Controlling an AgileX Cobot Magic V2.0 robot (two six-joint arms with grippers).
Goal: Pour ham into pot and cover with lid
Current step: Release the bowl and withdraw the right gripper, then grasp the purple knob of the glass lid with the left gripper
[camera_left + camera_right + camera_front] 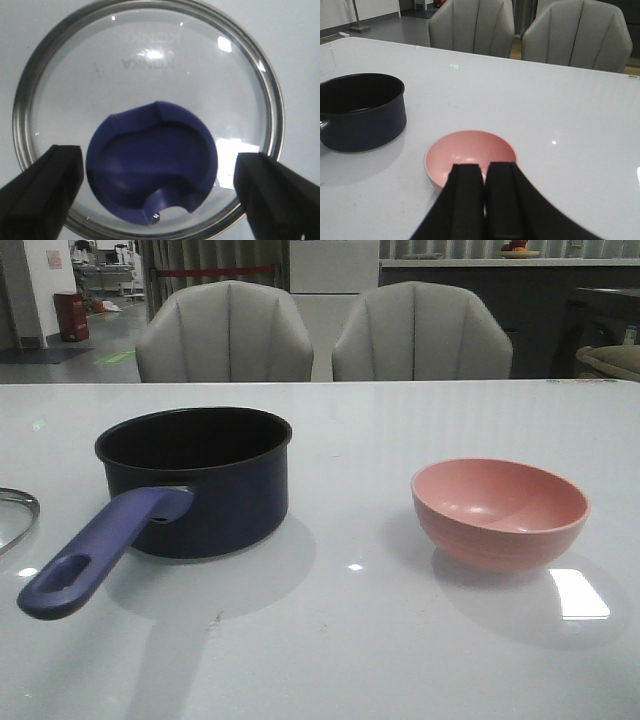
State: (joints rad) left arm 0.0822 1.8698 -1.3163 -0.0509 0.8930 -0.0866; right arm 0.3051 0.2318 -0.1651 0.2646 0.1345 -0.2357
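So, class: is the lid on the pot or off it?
Off. The pot stands open-topped; the lid lies flat on the table to its left, between the left gripper's open fingers.

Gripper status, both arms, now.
Left gripper: open, fingers apart on either side of the lid knob, holding nothing.
Right gripper: closed, empty, near the pink bowl.

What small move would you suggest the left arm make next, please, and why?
Probably lower the left gripper and close on the lid's knob: its fingers are spread wide on either side of it. The pink bowl looks empty, and the pot is uncovered.
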